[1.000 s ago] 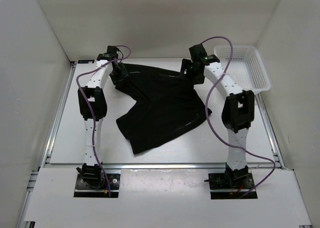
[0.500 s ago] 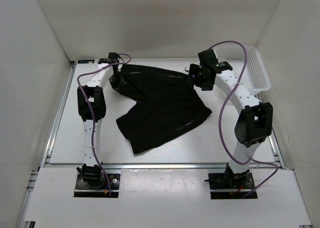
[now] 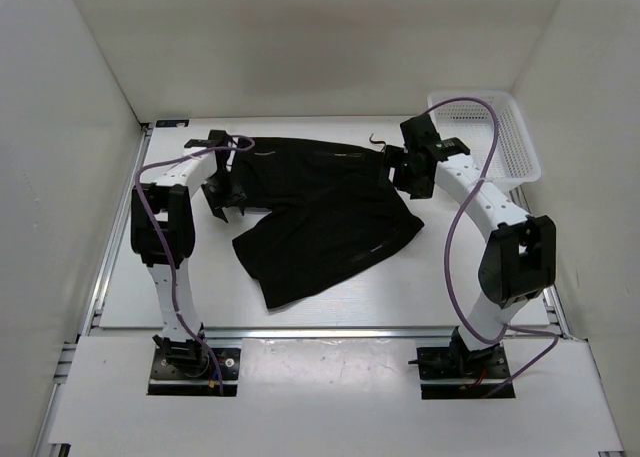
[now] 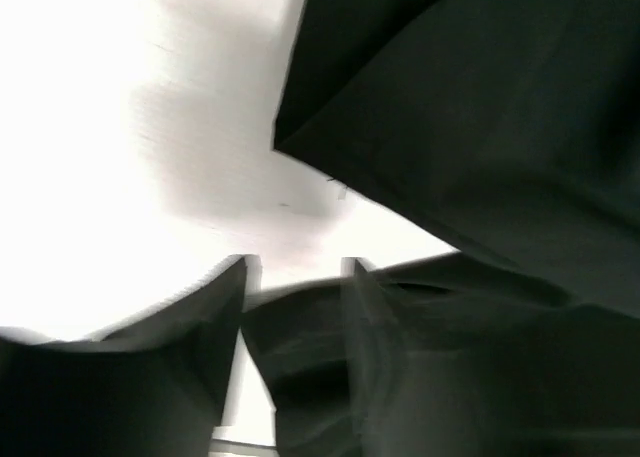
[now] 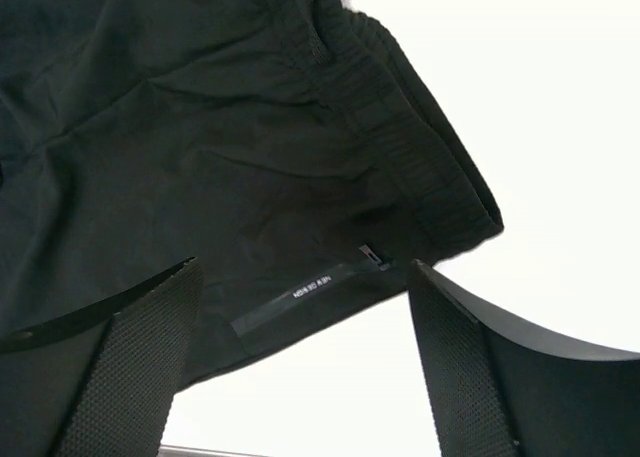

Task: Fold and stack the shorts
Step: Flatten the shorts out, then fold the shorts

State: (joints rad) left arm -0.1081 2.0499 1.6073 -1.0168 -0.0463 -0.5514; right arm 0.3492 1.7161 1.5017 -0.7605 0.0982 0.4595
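From above, the black shorts (image 3: pixel 320 212) lie spread on the worktop (image 3: pixel 180 287) between the two arms. Only the right wrist view shows that the right pincer (image 5: pixel 302 269) is spread wide over the waistband (image 5: pixel 400 127), near a small white label (image 5: pixel 315 284). In the blurred left wrist view, dark cloth sits between the fingers of the left pincer (image 4: pixel 295 267); I cannot tell if it is pinched

The shorts (image 3: pixel 320 217) were plain black (a thin white line of print showed near one edge). The table (image 3: pixel 130 267) was white. The mesh basket (image 3: pixel 505 137) was white too. The arms (image 3: pixel 470 192) were white with black joints, their cables (image 3: pixel 447 242) purple.
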